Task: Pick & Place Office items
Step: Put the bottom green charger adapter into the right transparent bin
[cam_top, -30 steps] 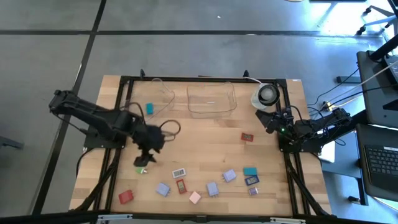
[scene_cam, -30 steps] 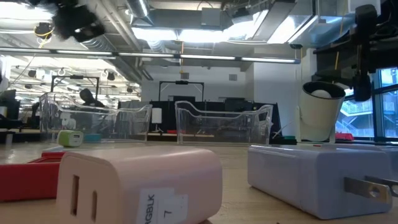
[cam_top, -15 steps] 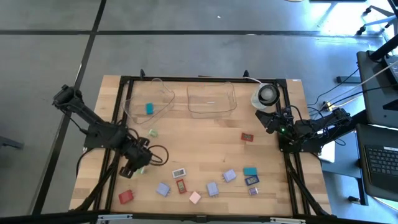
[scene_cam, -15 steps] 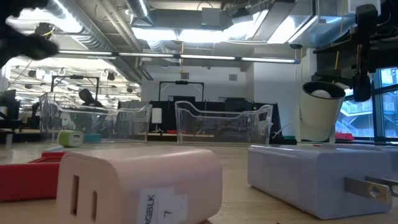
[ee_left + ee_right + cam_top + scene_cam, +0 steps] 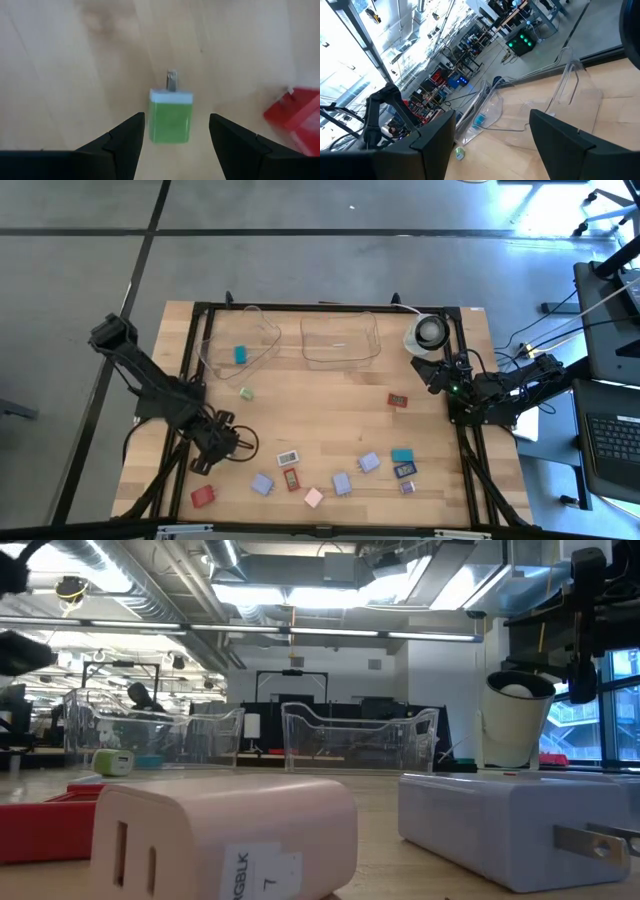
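My left gripper [image 5: 176,125] [image 5: 212,448] hangs open over the table's near-left part, pointing down. A green block with a white end and metal prongs [image 5: 171,116] lies flat on the wood between its two fingers, untouched; in the high view the gripper hides it. A red block [image 5: 295,120] [image 5: 203,496] lies close by. A pale green block [image 5: 243,393] lies farther in, and a teal one [image 5: 240,354] sits in the left clear tray [image 5: 262,332]. Several more blocks lie along the near edge, among them white [image 5: 288,458] and pink [image 5: 313,498]. My right gripper [image 5: 491,116] [image 5: 437,373] waits open at the right edge.
A second clear tray [image 5: 340,340] stands at the far edge, with a round white object with a dark centre [image 5: 428,332] to its right. A red block [image 5: 398,400] lies alone toward the right. Bare wood shows in the table's middle [image 5: 330,405].
My left gripper has swung from the table's left-middle toward the left and near edges, coming over the green block. Its arm no longer covers the pale green block farther in. No block has moved.
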### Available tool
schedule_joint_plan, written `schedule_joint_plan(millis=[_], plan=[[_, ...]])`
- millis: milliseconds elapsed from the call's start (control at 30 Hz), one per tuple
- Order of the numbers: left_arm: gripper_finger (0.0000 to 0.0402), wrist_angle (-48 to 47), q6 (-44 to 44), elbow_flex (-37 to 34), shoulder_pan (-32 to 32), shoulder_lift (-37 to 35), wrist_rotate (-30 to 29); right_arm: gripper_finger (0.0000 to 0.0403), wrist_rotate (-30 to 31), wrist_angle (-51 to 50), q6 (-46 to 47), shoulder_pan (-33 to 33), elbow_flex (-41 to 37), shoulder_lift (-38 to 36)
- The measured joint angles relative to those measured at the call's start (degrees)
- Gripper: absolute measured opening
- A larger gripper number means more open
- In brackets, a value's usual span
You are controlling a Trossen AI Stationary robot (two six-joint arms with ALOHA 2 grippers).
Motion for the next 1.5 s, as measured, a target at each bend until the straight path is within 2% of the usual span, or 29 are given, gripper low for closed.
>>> schedule_joint_plan(millis=[167, 367, 600, 933, 1267, 1400, 1500], plan=[[0.0219, 0.9, 0.0, -2.6, -1.4, 1.0, -3.6, 0.0258, 0.0, 0.0, 0.0, 0.0, 0.0, 0.0], [0.0219, 6.0, -0.1, -5.3, -1.4, 2.8, -3.0, 0.0258, 1.0, -0.1, 0.0, 0.0, 0.0, 0.0], [0.0200, 9.9, 0.1, -5.4, -1.4, 4.2, -5.5, 0.0258, 1.9, -0.3, 0.0, 0.0, 0.0, 0.0], [0.0190, 14.7, 5.9, -5.4, -1.4, 4.2, -5.5, 0.0258, 1.9, -0.3, 0.0, 0.0, 0.0, 0.0], [0.0149, 14.7, 3.5, -5.4, -1.3, 4.2, -5.6, 0.0258, 1.9, -0.3, 0.0, 0.0, 0.0, 0.0], [0.0149, 15.2, -1.7, -4.7, -0.3, 4.2, -8.7, 0.0258, 1.9, -0.3, 0.9, 0.0, 0.0, 0.0], [0.0149, 15.5, -3.5, -2.6, 1.1, 4.1, -15.2, 0.0258, 1.9, -0.3, 2.5, 0.0, 0.0, 0.0]])
